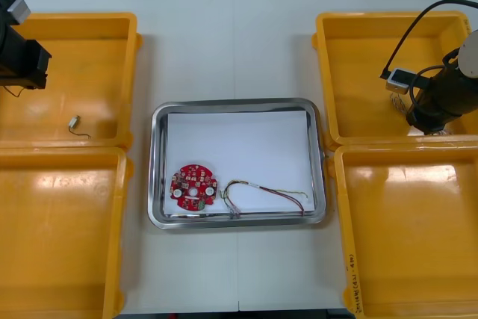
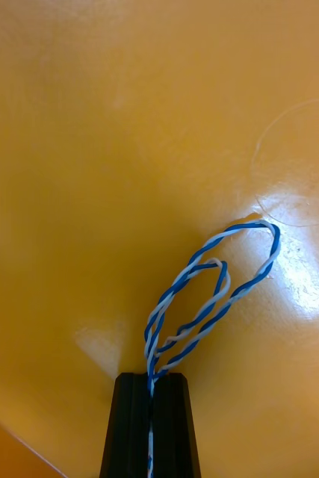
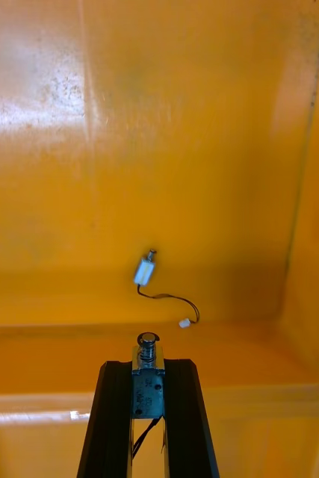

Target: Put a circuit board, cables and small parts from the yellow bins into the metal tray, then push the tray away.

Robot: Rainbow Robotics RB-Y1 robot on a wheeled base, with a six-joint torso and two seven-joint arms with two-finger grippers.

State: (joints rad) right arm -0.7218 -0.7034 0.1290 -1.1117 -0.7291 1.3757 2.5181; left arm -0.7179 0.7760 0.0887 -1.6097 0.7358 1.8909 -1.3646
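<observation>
Your left gripper (image 3: 148, 367) hangs over the far left yellow bin (image 1: 82, 17). Its fingers are clamped on a small metal part (image 3: 149, 381), which sits upright between them with a round stud poking out past the fingertips. A thin dark wire trails from that part back toward the wrist. Below it, on the bin floor, lies a second small metal part (image 3: 145, 270), well apart from the fingers, with a thin dark lead (image 3: 170, 299) curling off to a little white plug.

Your right gripper (image 2: 150, 379) is over the far right yellow bin (image 1: 388, 17), close to its near wall. Its fingers are pinched tight on the twisted blue and white cable (image 2: 204, 291), so that hardly any gap shows between them. The cable fans out beyond the fingertips in two long loops above the bin floor; you cannot tell whether the loops touch it.

The metal tray (image 1: 237, 104) sits on the bench (image 1: 231, 50) between the two pairs of bins, white inside. In its near left corner lies the round red circuit board (image 1: 193, 186). Just beside the board, along the near wall, lies the red and yellow cable (image 1: 265, 192), one end looped and touching or nearly touching the board.
</observation>
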